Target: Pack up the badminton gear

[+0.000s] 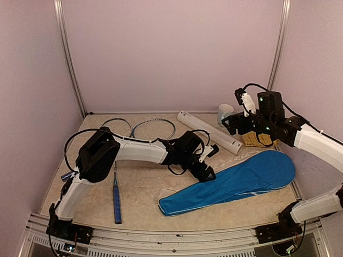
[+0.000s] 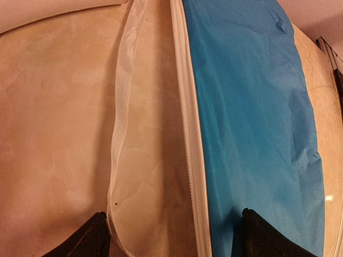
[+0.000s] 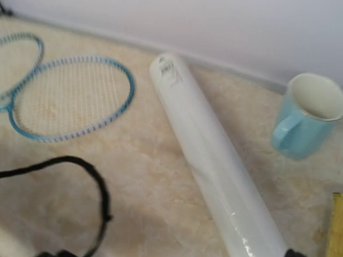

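Seeing the blue cover [image 2: 257,134] lying flat, white zip edge [image 2: 188,134] exposed; my left gripper [image 2: 174,235] spread wide above it; the right gripper [image 1: 229,124] hangs open above the white tube.

A beige marbled tabletop [image 1: 139,187] lies under soft, even light; plain pale lilac wall panels [image 1: 177,53] close its back and both sides, with silvery metal posts [image 1: 69,59] at its back corners.

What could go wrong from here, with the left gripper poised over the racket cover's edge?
The open left gripper straddles the white zip edge of the blue racket cover; it may pinch only the translucent flap, or both layers. The right gripper hangs above the white tube, with the pale blue mug nearby; reaching might roll the tube or knock the mug.
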Robot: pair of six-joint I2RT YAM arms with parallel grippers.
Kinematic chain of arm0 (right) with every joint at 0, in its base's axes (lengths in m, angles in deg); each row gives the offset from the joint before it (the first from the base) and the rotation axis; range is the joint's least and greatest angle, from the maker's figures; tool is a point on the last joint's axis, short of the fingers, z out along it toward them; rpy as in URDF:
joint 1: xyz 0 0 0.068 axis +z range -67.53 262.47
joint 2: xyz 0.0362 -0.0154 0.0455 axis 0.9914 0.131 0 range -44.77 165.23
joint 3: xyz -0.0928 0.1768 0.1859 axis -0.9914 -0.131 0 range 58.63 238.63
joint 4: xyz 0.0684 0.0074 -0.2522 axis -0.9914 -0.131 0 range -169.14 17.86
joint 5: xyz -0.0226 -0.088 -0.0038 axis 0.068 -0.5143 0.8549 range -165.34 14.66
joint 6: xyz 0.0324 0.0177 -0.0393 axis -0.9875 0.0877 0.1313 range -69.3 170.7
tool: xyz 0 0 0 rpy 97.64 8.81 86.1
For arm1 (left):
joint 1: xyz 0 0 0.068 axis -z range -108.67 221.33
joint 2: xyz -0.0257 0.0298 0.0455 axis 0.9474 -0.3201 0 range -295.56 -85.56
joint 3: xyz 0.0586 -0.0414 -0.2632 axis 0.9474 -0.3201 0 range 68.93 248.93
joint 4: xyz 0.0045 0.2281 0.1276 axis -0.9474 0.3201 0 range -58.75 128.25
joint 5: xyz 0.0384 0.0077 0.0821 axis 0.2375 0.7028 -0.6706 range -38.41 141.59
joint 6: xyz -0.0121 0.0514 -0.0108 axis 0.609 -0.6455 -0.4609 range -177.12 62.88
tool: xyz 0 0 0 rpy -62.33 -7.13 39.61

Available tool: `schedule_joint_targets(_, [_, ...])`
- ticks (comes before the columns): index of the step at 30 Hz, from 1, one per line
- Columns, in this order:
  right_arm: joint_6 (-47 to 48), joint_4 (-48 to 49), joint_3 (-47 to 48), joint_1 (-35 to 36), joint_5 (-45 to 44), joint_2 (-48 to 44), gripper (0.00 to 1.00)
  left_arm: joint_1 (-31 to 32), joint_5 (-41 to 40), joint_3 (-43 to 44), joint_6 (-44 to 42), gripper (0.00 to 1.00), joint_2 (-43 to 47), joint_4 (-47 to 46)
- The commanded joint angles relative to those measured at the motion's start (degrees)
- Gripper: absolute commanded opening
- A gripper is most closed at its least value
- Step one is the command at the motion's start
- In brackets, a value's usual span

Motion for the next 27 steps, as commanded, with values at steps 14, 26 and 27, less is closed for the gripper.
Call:
schedule_joint_targets(14, [-6.2, -3.1, -8.4, -1.8, -2.9, -15.4, 0.89, 2.4, 12.8, 4.0, -2.4, 0.00, -3.0, 1.0])
schedule_joint_targets(26, [-8.2, -2.7, -6.4, -1.8, 0.2, -23.0, 0.82, 7.6, 5.2, -10.0, -4.6, 0.00, 18.6, -10.1])
schedule_joint_targets(27, [-8.3, -2.7, -6.1, -1.8, 0.6, -23.3, 0.81, 7.1, 4.5, -11.3, -3.5, 0.00, 20.3, -11.5])
